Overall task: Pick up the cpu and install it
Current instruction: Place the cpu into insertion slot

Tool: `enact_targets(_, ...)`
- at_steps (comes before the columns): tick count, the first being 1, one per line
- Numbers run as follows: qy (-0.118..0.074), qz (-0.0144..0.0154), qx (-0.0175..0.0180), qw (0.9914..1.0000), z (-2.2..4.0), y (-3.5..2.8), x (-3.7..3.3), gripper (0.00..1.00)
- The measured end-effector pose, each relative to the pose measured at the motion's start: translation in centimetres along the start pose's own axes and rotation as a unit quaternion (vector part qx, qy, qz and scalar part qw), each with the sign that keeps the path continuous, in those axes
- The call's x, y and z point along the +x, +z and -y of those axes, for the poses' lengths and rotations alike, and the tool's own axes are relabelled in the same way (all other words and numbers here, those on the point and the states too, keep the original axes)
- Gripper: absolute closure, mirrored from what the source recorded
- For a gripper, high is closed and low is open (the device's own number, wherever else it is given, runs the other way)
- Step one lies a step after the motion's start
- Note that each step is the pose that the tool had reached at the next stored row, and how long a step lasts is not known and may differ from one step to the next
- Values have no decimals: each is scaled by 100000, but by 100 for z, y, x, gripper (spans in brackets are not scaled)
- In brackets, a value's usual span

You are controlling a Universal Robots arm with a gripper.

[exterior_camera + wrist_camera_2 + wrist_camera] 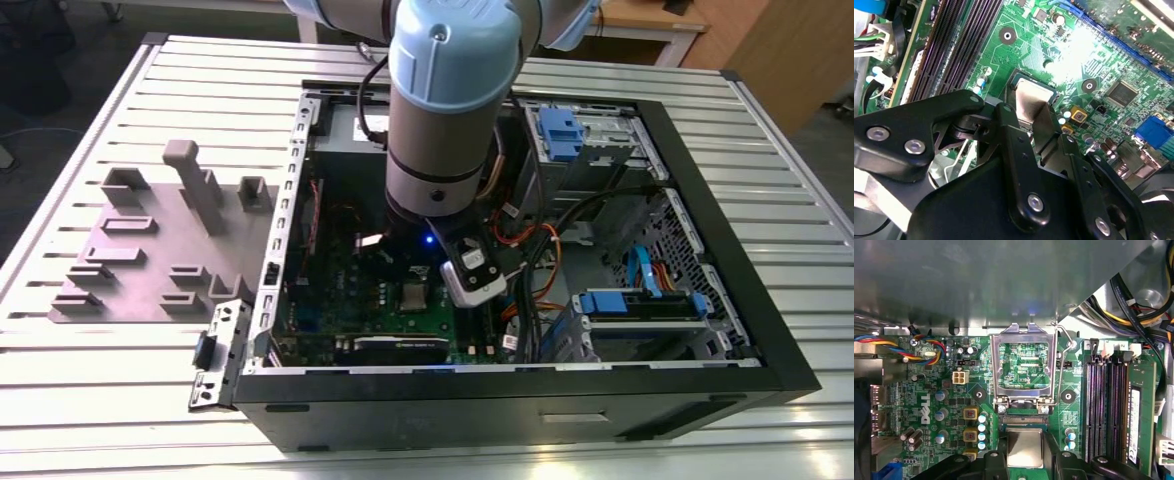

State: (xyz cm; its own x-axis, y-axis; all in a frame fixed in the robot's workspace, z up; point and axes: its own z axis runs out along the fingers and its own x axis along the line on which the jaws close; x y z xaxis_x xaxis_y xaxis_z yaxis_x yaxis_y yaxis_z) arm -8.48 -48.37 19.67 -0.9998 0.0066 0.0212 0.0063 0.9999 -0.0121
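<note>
Here, the robot arm (447, 120) reaches down into an open computer case (534, 405) lying on a slatted metal table (120, 400). The cpu (1025, 447) lies flat, silver top up, over the socket on the green circuit board (954, 390). It is just beside the hinge of the metal bracket frame (995, 365), which is swung open so that the board shows through its window. The gripper (1031, 115) is set down over the chip, its black parts close against two opposite edges in both wrist views. Whether it clamps the chip or merely brackets it cannot be told. Dark memory slots (1104, 405) run alongside the socket, and bundled cables (1139, 295) cross a corner of the case. On the table at the exterior view's left, well apart from the case, sits a grey plate of upright blocks (134, 290).
</note>
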Motion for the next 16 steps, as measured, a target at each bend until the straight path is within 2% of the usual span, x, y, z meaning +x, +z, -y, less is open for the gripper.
enact_targets(7,1,-4,13,100000,0,6,0,59)
enact_targets(8,2,1,9,100000,0,7,0,53)
enact_targets(16,1,-16,52,100000,1,60,0,53)
